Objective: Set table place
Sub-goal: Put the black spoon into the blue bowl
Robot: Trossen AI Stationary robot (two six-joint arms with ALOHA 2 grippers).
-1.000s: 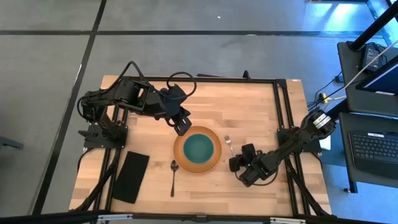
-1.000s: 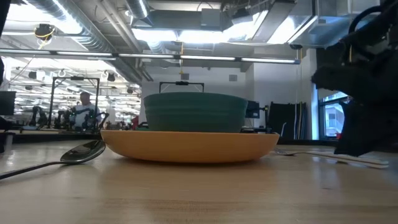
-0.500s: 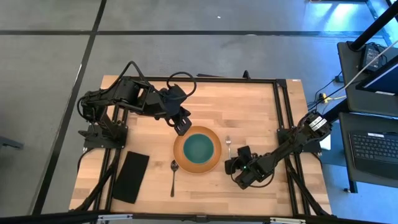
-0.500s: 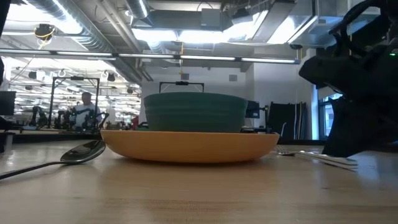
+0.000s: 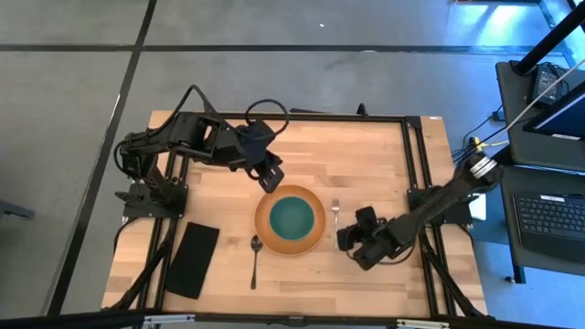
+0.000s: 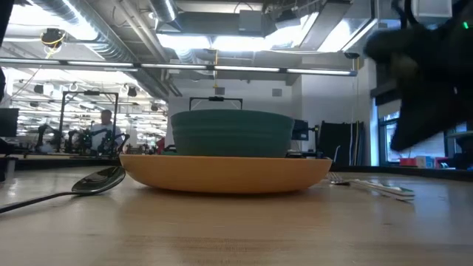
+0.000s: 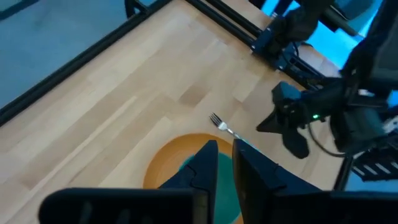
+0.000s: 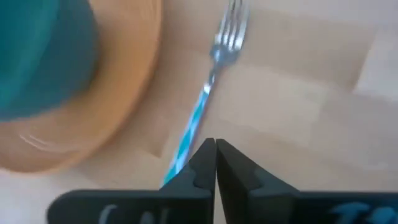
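Observation:
An orange plate (image 5: 313, 239) lies on the light wood table (image 5: 366, 155) with a teal bowl (image 5: 292, 217) on it. A fork (image 5: 336, 214) lies flat to the plate's right, tines toward the far edge; it also shows in the low view (image 6: 369, 185) and the right wrist view (image 8: 214, 62). A spoon (image 5: 254, 260) lies by the plate's near left, and a black napkin (image 5: 192, 260) lies farther left. My right gripper (image 8: 215, 155) is shut and hangs above the fork's handle end. My left gripper (image 7: 225, 158) hovers over the plate's far-left rim, fingers a narrow gap apart.
Black frame rails run along the table's left (image 5: 155, 265) and right (image 5: 416, 183) sides. Bare wood lies between the plate and the far edge (image 5: 338, 146). A person (image 6: 103, 129) shows far off in the room behind.
My right gripper, which stood down at the table by the fork's handle, has risen clear of the table. The fork stays lying on the table beside the plate.

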